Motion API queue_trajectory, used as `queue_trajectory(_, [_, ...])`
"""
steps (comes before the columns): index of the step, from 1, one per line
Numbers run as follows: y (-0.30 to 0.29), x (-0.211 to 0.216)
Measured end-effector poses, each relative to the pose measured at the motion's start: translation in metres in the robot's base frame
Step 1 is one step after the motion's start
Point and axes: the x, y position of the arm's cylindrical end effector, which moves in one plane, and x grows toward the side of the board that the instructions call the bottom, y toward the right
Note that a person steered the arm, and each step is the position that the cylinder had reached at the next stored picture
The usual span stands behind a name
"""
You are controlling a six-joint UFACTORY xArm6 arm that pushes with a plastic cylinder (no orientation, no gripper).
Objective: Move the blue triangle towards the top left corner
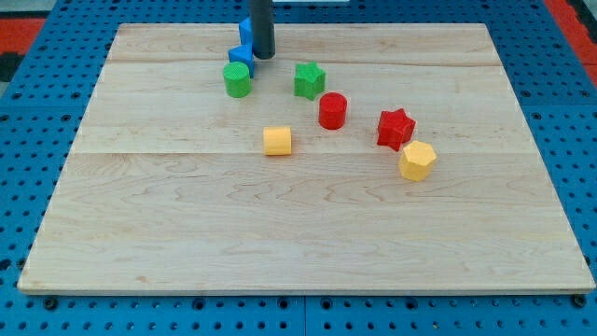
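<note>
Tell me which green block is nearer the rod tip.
The green cylinder, just below-left of my tip. The green star sits farther off toward the view's right.

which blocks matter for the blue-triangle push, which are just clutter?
Job:
- blue triangle, just left of the rod, near the view's top
- my tip, just right of the blue blocks
- board

Clutter:
- blue block
- green cylinder
- green star
- red cylinder
- red star
- yellow block
- yellow hexagon
</note>
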Motion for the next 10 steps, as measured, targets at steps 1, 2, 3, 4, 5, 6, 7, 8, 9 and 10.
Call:
queue_trajectory(1, [0.043, -0.015])
queue_trajectory(2, [-0.009, -0.001])
queue_trajectory(3, [-0.030, 0.021])
queue_trajectory(4, [-0.061, 0.042])
queue_trajectory(5, [-0.079, 0.023])
queue_trajectory(6, [-0.108, 0.015])
queue_trajectory(7, [-0.095, -0.023])
queue_trajectory(8, [-0.111, 0.011])
queue_trajectory(9, [-0.119, 0.038])
queue_trajectory(10, [-0.112, -0.018])
